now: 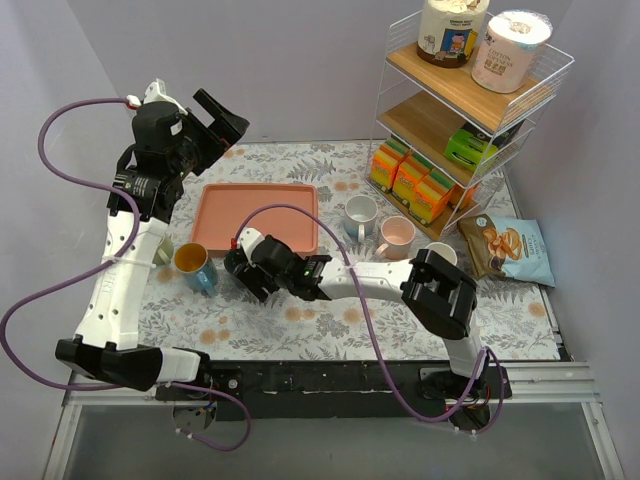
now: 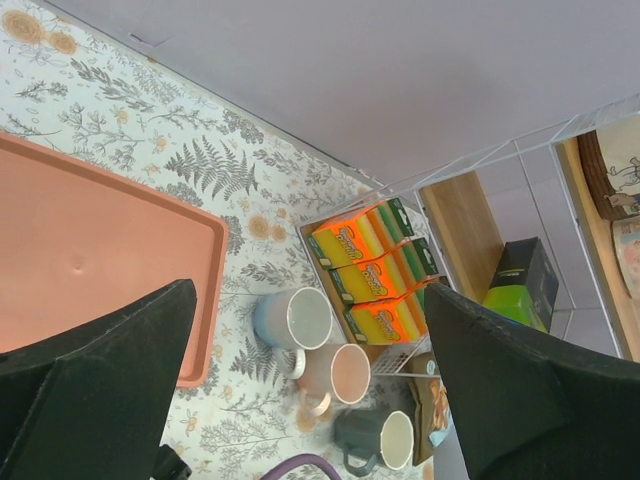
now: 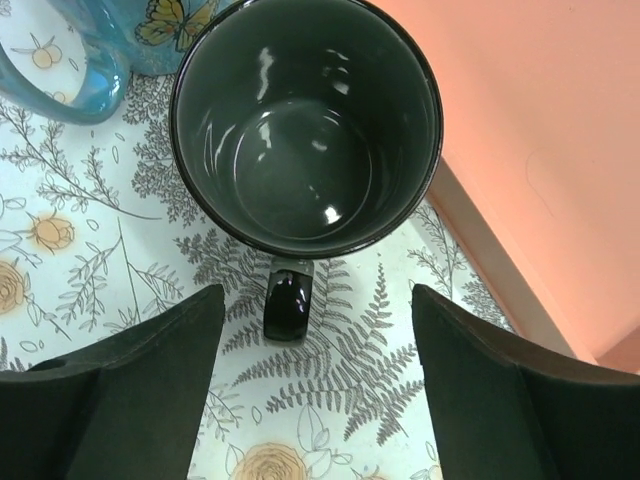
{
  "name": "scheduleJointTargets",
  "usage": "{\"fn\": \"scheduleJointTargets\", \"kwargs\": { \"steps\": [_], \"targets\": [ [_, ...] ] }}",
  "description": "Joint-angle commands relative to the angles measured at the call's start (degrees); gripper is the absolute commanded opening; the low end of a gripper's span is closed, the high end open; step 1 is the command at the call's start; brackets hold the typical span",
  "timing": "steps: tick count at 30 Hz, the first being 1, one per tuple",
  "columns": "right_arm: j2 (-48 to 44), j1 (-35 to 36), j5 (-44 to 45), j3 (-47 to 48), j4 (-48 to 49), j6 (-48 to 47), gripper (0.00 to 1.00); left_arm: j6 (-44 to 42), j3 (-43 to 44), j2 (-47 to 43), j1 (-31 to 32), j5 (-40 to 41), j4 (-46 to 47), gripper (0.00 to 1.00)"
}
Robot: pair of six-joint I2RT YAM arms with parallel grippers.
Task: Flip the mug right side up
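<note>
A glossy black mug (image 3: 305, 125) stands upright on the floral cloth, its mouth facing the right wrist camera and its handle (image 3: 288, 304) pointing toward me. My right gripper (image 3: 316, 312) is open and empty just above it, with a finger on each side of the handle and not touching it. In the top view the right gripper (image 1: 245, 270) covers the mug, beside the near left corner of the salmon tray (image 1: 258, 213). My left gripper (image 1: 218, 122) is open, empty and raised high over the table's far left.
A blue butterfly mug (image 1: 194, 264) stands just left of the black mug. A white-blue mug (image 1: 360, 214), a pink mug (image 1: 397, 234) and a dark mug (image 2: 385, 439) stand near the wire rack (image 1: 470, 110). A snack bag (image 1: 510, 250) lies at the right.
</note>
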State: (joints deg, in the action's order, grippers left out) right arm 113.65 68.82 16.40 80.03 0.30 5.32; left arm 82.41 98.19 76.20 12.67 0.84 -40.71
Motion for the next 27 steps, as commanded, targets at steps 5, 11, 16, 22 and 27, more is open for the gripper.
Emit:
{"fn": "scheduleJointTargets", "kwargs": {
  "steps": [5,11,16,22,27],
  "targets": [
    [-10.97,0.09,-2.78,4.96,-5.55,-1.81,0.96,-3.13,-2.65,-3.43,0.08,2.84,0.28,0.98],
    [-23.88,-4.64,-5.86,2.15,-11.26,3.46,0.98,-4.72,-7.22,-6.42,0.08,6.0,0.72,0.98],
    [-33.83,-15.89,-3.23,-1.71,-15.58,4.8,0.99,-4.63,-7.32,-6.33,0.08,10.05,-2.35,0.98],
    [-40.51,-23.54,4.16,2.57,-21.12,-0.67,0.99,-5.6,-6.61,-6.42,0.08,12.34,-3.58,0.98],
    [-44.47,-27.94,4.34,5.05,-22.8,1.53,0.99,-4.63,-5.82,-6.59,0.08,12.43,-3.76,0.98]
  ]
}}
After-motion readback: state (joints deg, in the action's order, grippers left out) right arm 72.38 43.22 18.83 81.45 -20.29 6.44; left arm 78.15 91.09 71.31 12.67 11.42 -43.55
